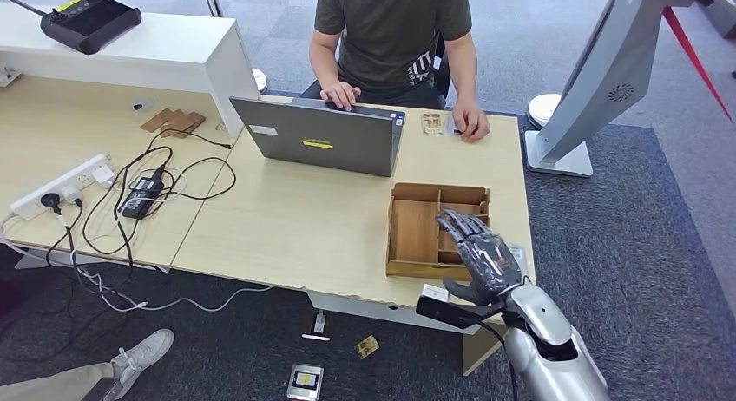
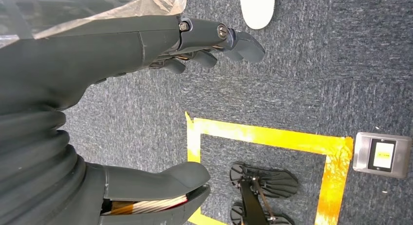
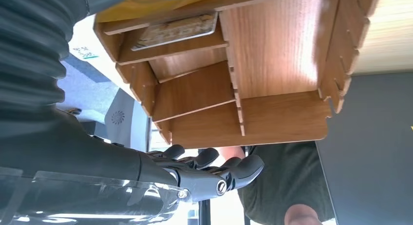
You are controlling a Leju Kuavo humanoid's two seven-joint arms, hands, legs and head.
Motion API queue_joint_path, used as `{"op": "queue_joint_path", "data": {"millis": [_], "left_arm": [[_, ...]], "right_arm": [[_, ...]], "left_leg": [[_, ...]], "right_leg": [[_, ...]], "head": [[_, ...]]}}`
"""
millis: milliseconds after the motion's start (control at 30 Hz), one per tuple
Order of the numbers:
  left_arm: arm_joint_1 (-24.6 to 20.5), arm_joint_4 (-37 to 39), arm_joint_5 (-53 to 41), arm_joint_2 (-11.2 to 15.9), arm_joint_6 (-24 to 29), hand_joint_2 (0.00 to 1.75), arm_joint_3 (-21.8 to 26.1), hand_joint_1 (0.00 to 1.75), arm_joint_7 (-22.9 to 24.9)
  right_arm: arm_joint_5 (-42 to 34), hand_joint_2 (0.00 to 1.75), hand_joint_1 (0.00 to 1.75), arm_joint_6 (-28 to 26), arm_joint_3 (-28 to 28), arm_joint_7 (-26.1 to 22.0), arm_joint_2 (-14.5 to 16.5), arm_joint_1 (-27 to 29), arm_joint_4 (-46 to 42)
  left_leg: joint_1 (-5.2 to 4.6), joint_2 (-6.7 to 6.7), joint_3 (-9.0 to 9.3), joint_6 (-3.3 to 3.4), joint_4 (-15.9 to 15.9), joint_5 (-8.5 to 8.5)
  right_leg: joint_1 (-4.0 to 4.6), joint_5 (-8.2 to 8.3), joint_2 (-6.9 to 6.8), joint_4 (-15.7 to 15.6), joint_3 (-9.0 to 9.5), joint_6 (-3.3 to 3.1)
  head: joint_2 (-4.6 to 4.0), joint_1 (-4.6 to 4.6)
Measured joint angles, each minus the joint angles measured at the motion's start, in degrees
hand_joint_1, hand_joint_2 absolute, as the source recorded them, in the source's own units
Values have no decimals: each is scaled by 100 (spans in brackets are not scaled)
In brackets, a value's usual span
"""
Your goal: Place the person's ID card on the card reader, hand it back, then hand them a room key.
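Above the wooden tray [image 1: 437,230], right hand [image 1: 480,256] hovers, fingers [image 1: 458,229] spread, empty; a misjudged descent could strike dividers.

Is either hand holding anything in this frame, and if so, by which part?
Nothing is held. The right hand hovers with fingers spread over the wooden organizer tray; the left hand hangs over the carpet, its fingers apart and holding nothing.

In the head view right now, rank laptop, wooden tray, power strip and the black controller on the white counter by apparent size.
1. Laptop, clearly largest.
2. Wooden tray, though the right hand covers part of it.
3. Power strip and controller look about alike; the controller sits farther from the camera, so I won't rank those two.
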Motion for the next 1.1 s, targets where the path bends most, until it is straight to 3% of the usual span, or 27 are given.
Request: {"op": "queue_joint_path", "data": {"millis": [1100], "left_arm": [[25,0,-21,16,-6,175,48,0,-37]], "right_arm": [[-156,175,0,325,-85,32,-207,212,-315]], "left_leg": [[0,0,0,0,0,0]], "right_leg": [[0,0,0,0,0,0]], "head": [[0,1]]}}
